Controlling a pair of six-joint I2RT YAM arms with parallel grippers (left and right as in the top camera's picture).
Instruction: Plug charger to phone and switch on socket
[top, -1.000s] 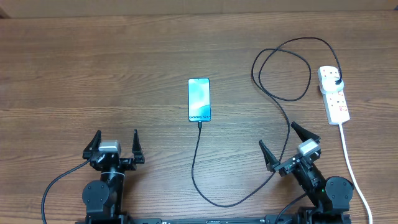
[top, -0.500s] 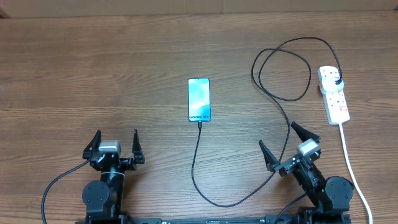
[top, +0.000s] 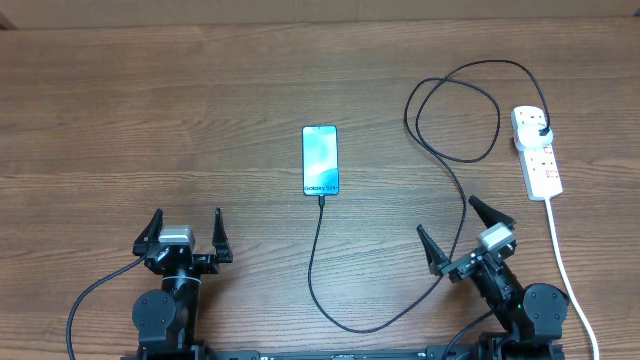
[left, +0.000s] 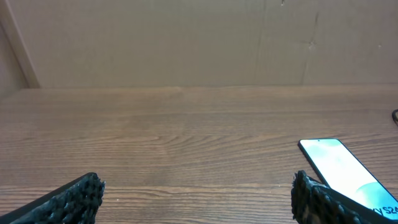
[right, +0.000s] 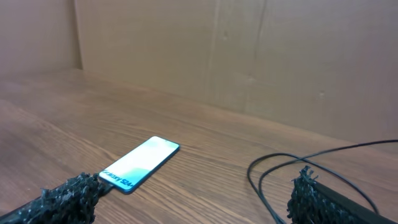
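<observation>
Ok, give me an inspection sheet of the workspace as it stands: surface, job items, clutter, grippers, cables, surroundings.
Surface: wooden table, bare grain showing.
Job's things: phone lies flat with its screen lit. The charger tip meets its bottom edge, and the charger's plug sits in the socket. Switch state is too small to tell.
Clutter: nothing seen.
Grippers: left gripper and right gripper are both open and empty, at the near edge.
Cables: charger loops across the table and passes close by the right gripper. A thick white cord runs from the socket towards the near edge.
Surroundings: brown cardboard-like wall behind the table.
</observation>
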